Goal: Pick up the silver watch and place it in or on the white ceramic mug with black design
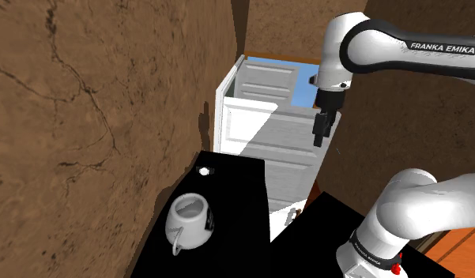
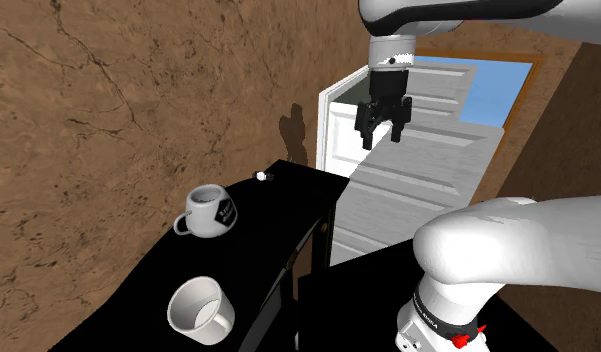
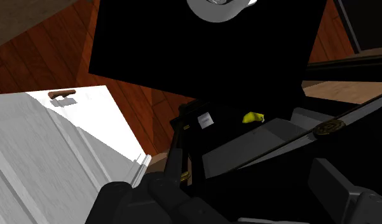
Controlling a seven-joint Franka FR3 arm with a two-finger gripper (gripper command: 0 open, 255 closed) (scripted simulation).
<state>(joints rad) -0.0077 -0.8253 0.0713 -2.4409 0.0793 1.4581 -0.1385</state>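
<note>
The watch [image 1: 205,170] [image 2: 261,176], small with a pale face and dark strap, lies near the far edge of the black table [image 1: 235,205] [image 2: 188,260]. Closer in on the same table stands the white mug with a black design [image 1: 188,221] [image 2: 210,210], upright, its handle turned away from the watch. My gripper [image 1: 318,140] [image 2: 381,138] hangs open and empty high in the air, off the table's side and in front of the white door, well above and away from the watch. In the wrist view the black fingers [image 3: 119,197] stand apart over the black tabletop.
A second, plain white mug [image 2: 200,305] sits at the near end of the table. A white panelled door [image 1: 263,118] [image 2: 428,170] stands behind the table. A rough brown wall [image 1: 93,103] runs along one side. My black stand [image 1: 322,229] adjoins the table.
</note>
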